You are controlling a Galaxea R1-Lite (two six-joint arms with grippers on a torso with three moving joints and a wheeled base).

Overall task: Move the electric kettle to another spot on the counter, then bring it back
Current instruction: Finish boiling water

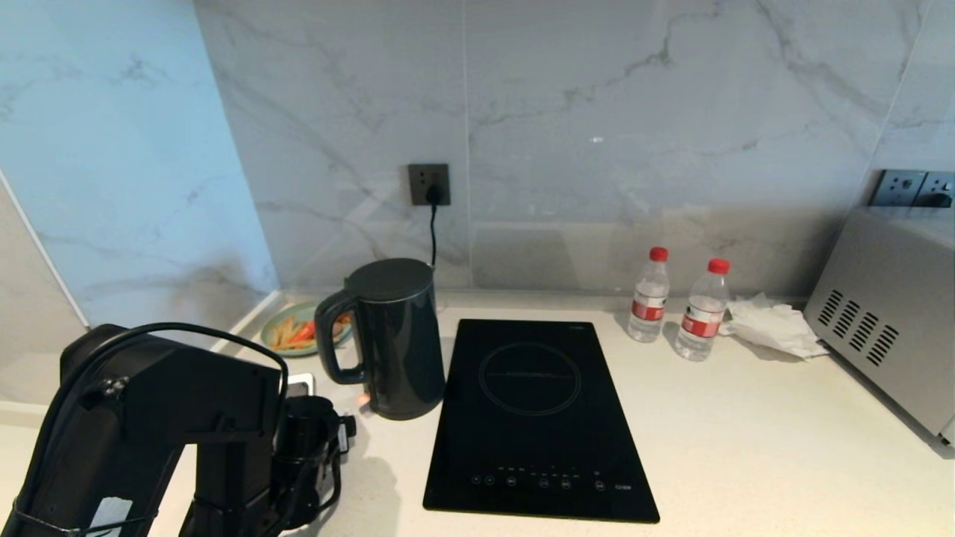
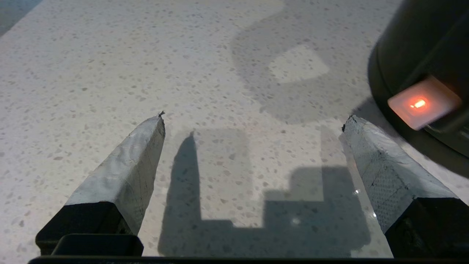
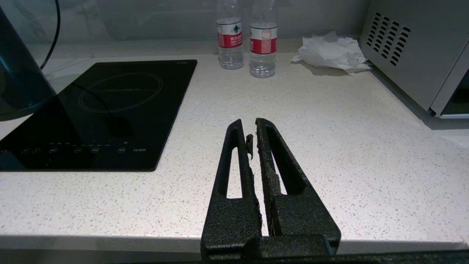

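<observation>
Head view: electric kettle (image 1: 395, 335) upright on counter (image 1: 746, 447), just left of black induction hob (image 1: 533, 414), handle turned toward left arm, cord running up to wall socket (image 1: 429, 184). Left gripper (image 2: 253, 121) low over bare stone just beside kettle's foot, fingers (image 2: 124, 172) spread wide and empty; lit orange switch (image 2: 421, 104) close by one fingertip. Right gripper (image 3: 253, 134) parked over front edge of counter, right of hob, fingers pressed together on nothing. Likely risks: a fingertip clipping the switch or the foot instead of threading the handle loop, nudging kettle sideways onto glass hob; a grip taken low on the handle letting the tall body swing and tilt on lifting; whether a separate base sits under kettle, cannot tell, but a corded one could drag along. Green plate of food (image 1: 298, 328) just behind handle, easily struck on a wide approach. Open room: broad bare stone right of hob toward front; farther back, two water bottles (image 1: 675, 306) and crumpled tissue (image 1: 772, 324), with a steel appliance (image 1: 888, 335) closing off the right end. Left side cramped by corner wall; rounded front edge near.
</observation>
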